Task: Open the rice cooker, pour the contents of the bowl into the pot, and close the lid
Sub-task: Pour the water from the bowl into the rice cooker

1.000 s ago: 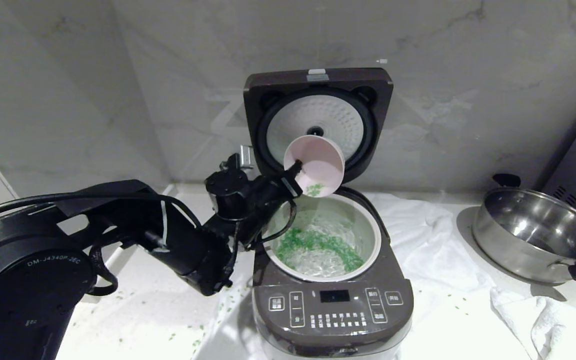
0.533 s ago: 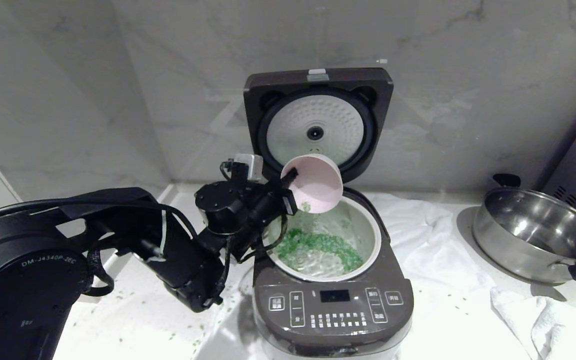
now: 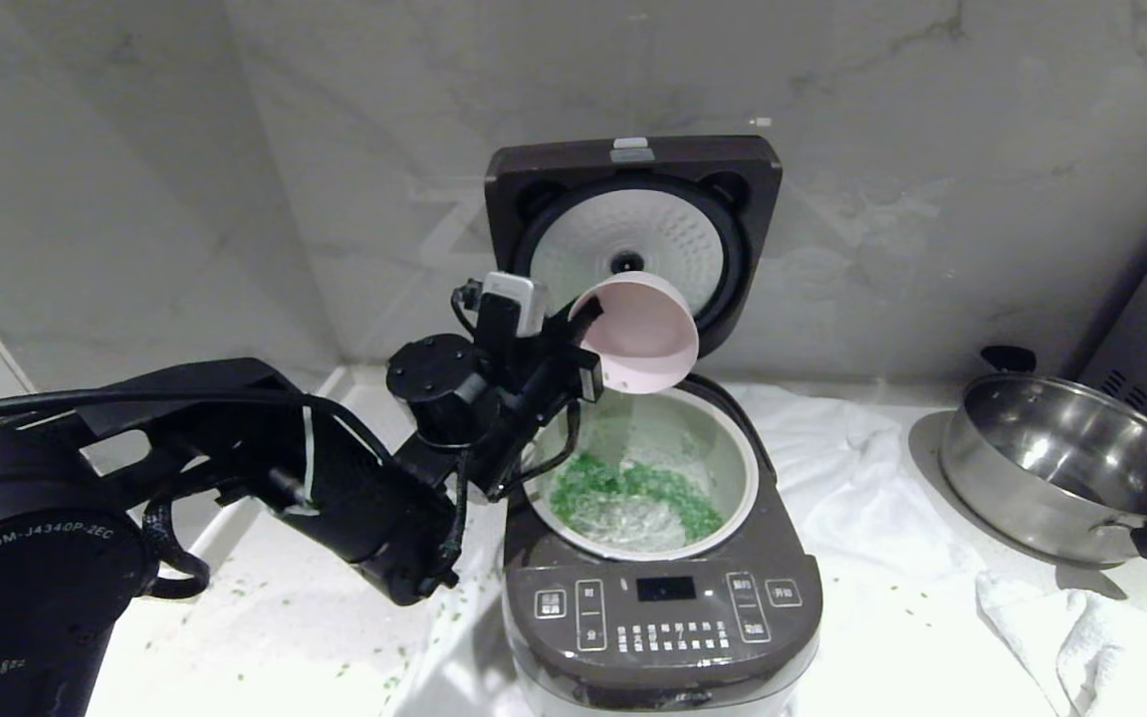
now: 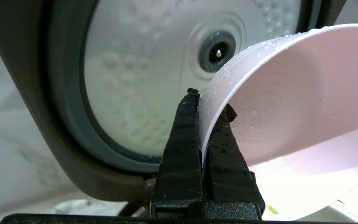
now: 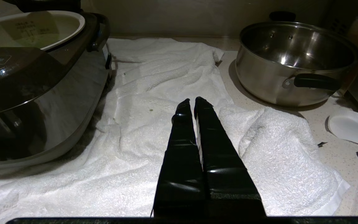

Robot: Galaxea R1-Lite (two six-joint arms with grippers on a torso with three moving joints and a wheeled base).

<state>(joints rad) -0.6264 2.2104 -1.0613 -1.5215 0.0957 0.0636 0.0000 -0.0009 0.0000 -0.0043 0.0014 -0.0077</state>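
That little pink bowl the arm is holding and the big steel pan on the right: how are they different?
The bowl is small and pale pink; the steel pan is far larger, shiny metal, with black handles. The bowl is tipped on its side above the pot, pinched at its rim by the left gripper; the pan sits upright on the counter, untouched. Both are round, and both look nearly empty.

A kitchen: marble-look counter (image 3: 932,637), rice cooker (image 3: 661,607), steel pan (image 3: 1066,468).

The left hand (image 3: 588,339) pinches the tilted pink bowl (image 3: 645,337) above the rice cooker's pot (image 3: 733,448), green grains (image 3: 623,485) inside.
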